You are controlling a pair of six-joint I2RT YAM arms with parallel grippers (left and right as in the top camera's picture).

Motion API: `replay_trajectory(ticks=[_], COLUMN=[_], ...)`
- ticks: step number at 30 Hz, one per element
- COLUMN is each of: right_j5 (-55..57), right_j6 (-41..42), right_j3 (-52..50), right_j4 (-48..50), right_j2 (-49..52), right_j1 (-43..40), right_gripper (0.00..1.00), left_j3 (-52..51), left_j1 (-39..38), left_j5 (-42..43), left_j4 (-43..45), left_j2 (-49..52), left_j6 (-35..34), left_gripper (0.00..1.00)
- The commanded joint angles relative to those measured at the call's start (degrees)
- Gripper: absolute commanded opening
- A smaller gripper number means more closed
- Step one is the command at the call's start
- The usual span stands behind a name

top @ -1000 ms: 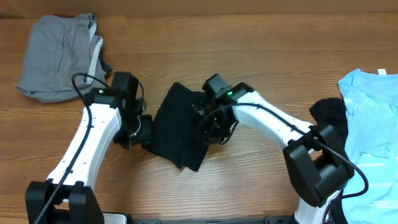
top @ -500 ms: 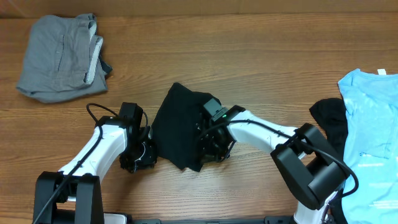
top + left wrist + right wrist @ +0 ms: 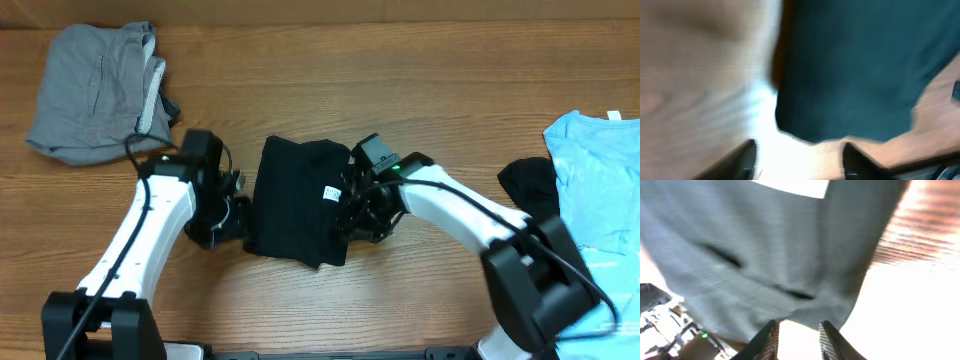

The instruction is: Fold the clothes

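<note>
A black T-shirt lies folded into a compact bundle at the table's middle, its small white label facing up. My left gripper sits just off the bundle's left edge. In the left wrist view the dark fabric lies ahead of the left gripper, which is open and empty. My right gripper is at the bundle's right edge. In the right wrist view the fabric fills the space ahead of the right gripper, whose jaws stand apart with nothing between them.
A grey garment is piled at the back left. A light blue garment lies at the right edge, with another black one bunched beside it. The wooden table spreads behind the arms.
The left gripper has opened and both have drawn off the black T-shirt. It now lies squarer with its label showing. The right gripper has shifted right and the left arm has moved back.
</note>
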Motion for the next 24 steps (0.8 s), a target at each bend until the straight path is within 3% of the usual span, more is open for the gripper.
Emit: replay_trajectory(ticks=[1, 2, 7, 18, 24], right_j5=[0.76, 0.72, 0.72, 0.68, 0.66], right_j6=[-3.21, -3.65, -8.00, -9.07, -8.79], right_j3=[-0.07, -0.07, -0.07, -0.09, -0.09], right_j4=[0.28, 0.28, 0.04, -0.24, -0.87], right_j2=[-6.23, -7.08, -10.14, -10.40, -10.40], right_j1=[-1.05, -1.18, -1.49, -1.49, -1.49], right_gripper=[0.32, 0.32, 0.33, 0.33, 0.33], left_j3=[2.29, 2.21, 0.50, 0.07, 0.07], left_j1=[0.46, 0.52, 0.81, 1.05, 1.05], left_j5=[0.83, 0.83, 0.87, 4.63, 15.58], left_j4=[2.01, 2.64, 6.27, 21.59, 29.62], left_j2=[-1.51, -1.36, -0.90, 11.37, 21.16], left_j6=[0.85, 0.83, 0.61, 1.95, 2.16], left_gripper=[0.72, 0.83, 1.00, 1.00, 0.99])
